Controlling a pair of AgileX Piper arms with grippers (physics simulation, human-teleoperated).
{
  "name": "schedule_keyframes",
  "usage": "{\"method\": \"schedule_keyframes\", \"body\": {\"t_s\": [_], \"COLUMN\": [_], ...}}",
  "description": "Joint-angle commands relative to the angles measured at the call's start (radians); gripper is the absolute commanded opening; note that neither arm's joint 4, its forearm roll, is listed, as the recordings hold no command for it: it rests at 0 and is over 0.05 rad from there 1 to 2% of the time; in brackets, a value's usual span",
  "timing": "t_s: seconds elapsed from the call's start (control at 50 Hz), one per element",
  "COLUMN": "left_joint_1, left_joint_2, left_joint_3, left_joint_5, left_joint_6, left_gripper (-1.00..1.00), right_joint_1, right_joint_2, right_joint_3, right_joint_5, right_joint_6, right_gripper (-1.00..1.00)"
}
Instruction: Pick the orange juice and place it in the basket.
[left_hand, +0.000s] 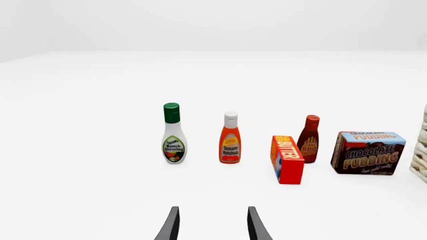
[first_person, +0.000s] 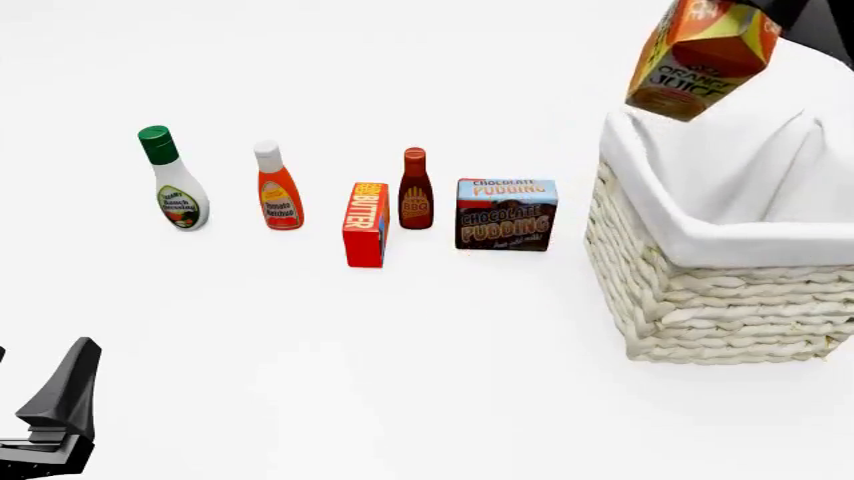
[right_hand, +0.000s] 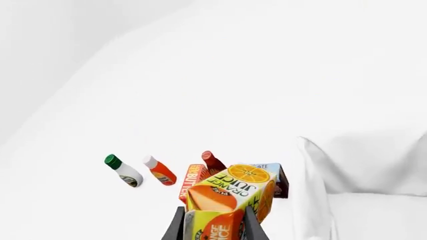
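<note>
The orange juice (first_person: 701, 55) is an orange and yellow gable-top carton. It hangs tilted in the air above the left rim of the basket (first_person: 694, 300), a large cream wicker basket with white cloth lining. My right gripper (right_hand: 215, 231) is shut on the carton (right_hand: 230, 197), with a dark finger on each side; in the front view only a dark part of it shows at the top right corner (first_person: 807, 15). The basket's lining also shows in the right wrist view (right_hand: 360, 170). My left gripper (left_hand: 213, 227) is open and empty, low at the front left (first_person: 54, 415), far from the carton.
A row of groceries stands left of the basket: a ranch bottle with a green cap (first_person: 174, 180), a ketchup bottle (first_person: 278, 190), a red butter box (first_person: 364, 225), a BBQ sauce bottle (first_person: 415, 190) and a chocolate pudding box (first_person: 506, 215).
</note>
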Motion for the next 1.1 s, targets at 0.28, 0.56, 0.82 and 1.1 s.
{"method": "schedule_keyframes", "body": {"t_s": [0.28, 0.56, 0.82, 1.1], "left_joint_1": [0.000, 0.000, 0.000, 0.000], "left_joint_2": [0.000, 0.000, 0.000, 0.000], "left_joint_3": [0.000, 0.000, 0.000, 0.000], "left_joint_5": [0.000, 0.000, 0.000, 0.000], "left_joint_6": [0.000, 0.000, 0.000, 0.000], "left_gripper": [1.00, 1.00, 1.00, 1.00], "right_joint_1": [-0.157, -0.222, -0.266, -0.312], "right_joint_2": [0.044, 0.032, 0.059, 0.126], "right_joint_3": [-0.093, -0.099, -0.061, 0.022], "right_joint_5": [0.014, 0.056, 0.028, -0.086], "right_joint_6": [-0.027, -0.029, -0.023, -0.009], "right_gripper": [-1.00, -1.00, -1.00, -1.00]}}
